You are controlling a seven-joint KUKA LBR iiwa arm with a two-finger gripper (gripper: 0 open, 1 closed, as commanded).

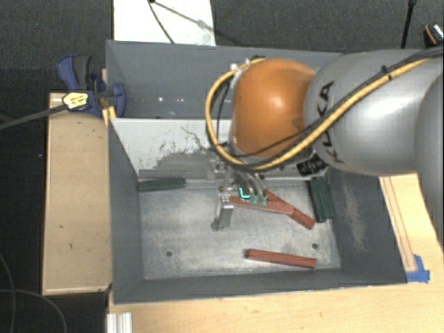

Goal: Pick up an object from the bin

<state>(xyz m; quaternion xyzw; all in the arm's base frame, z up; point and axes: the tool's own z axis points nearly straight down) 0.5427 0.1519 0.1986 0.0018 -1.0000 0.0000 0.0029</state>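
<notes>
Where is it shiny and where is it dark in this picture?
Camera view: soft glare sits on the robot's round orange wrist cover and on its silver arm. The arm's shadow seems to darken the right side of the grey metal bin. A tiny green light glows beside the gripper. The scuffed patch by the bin's back wall looks pale and bright.

Fairly even light from above lays a soft glare on the orange cover point(270, 103) and a sheen along the silver arm point(374, 116), whose shadow darkens the bin point(173, 255) floor beneath it.
</notes>
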